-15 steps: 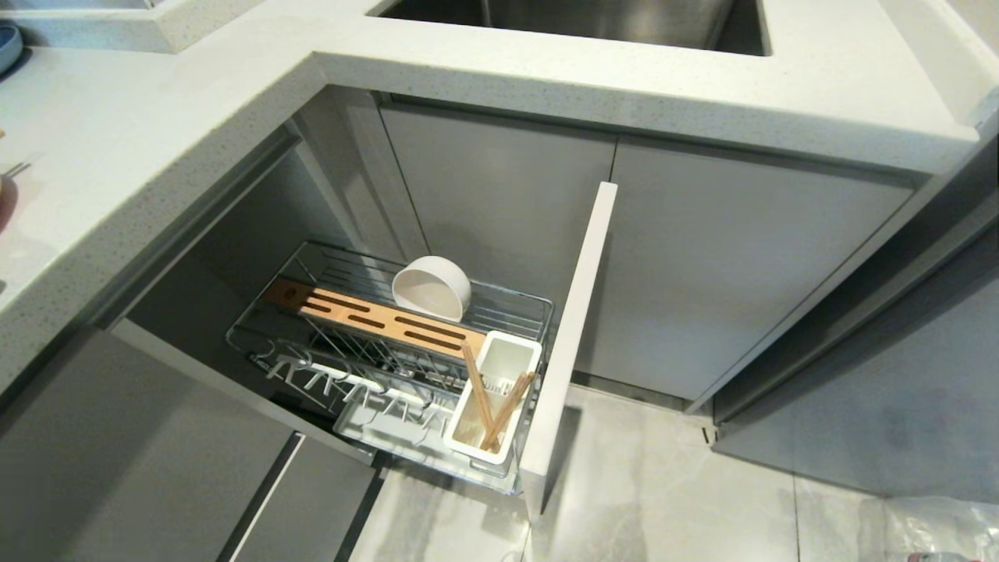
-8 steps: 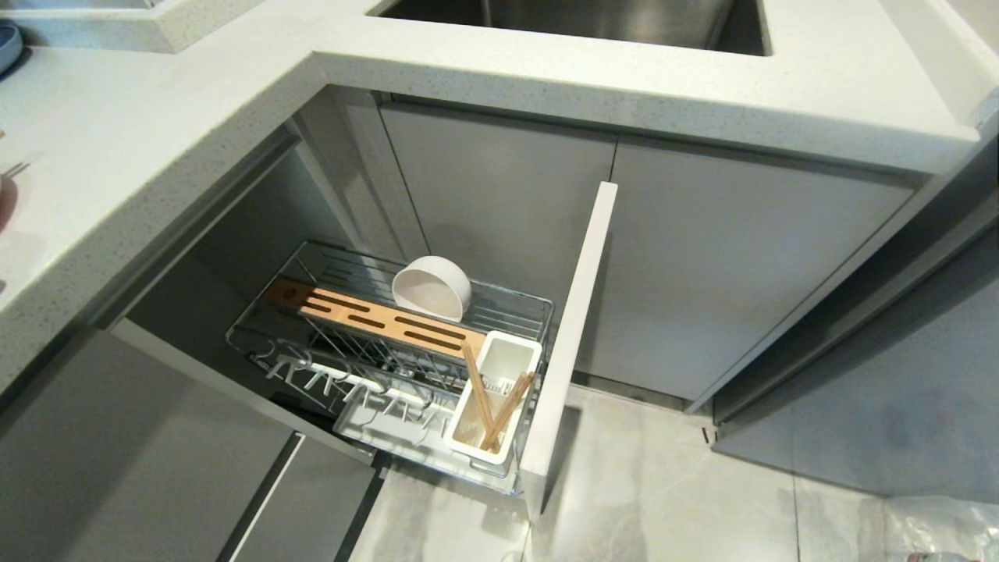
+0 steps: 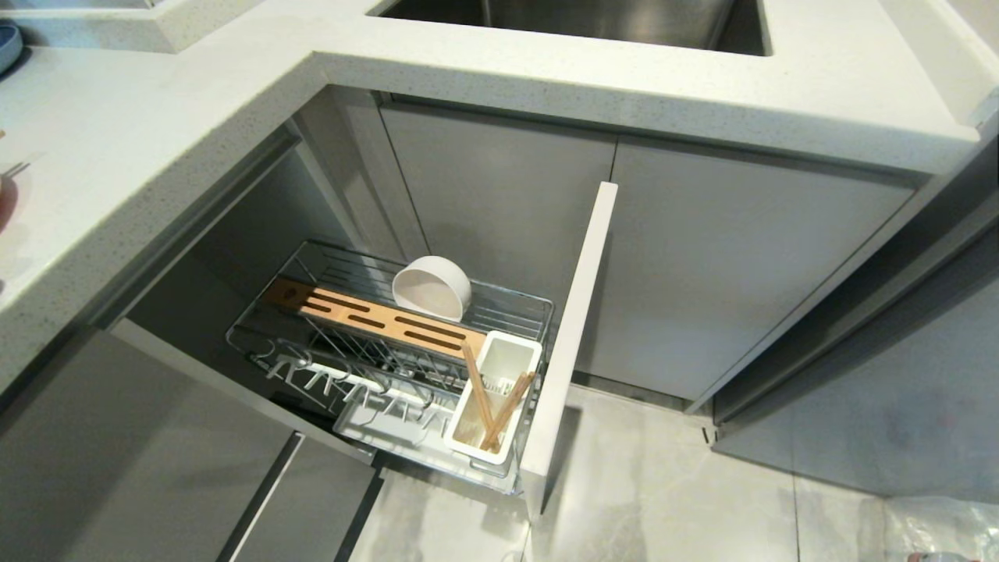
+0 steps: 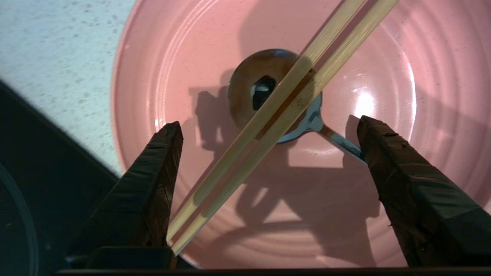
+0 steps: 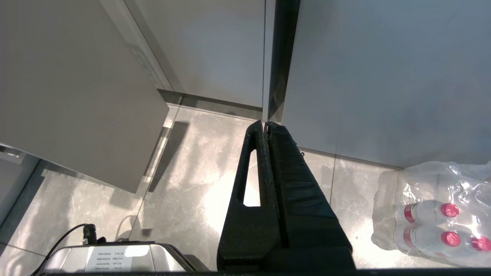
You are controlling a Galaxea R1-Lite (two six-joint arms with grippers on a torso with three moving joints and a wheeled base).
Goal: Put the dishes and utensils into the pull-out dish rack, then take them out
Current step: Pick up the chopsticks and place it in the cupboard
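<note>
Pink bowl (image 4: 268,134), mid-frame in the left wrist view, holds chopsticks (image 4: 276,115) crossed over spoon (image 4: 268,92) between the left gripper (image 4: 268,126)'s spread, empty fingers; risk: closing here may catch both or roll the sticks; right gripper (image 5: 266,124) clenched, idle.

Pink ringed bowl (image 4: 383,57), pale-wood chopsticks (image 4: 284,111) — speckled white counter (image 4: 46,46)

A steel sink (image 3: 593,19) is set into the speckled countertop (image 3: 819,86). A shrink-wrapped pack of red-capped bottles (image 5: 433,214) lies on the grey tiled floor (image 5: 191,184).
</note>
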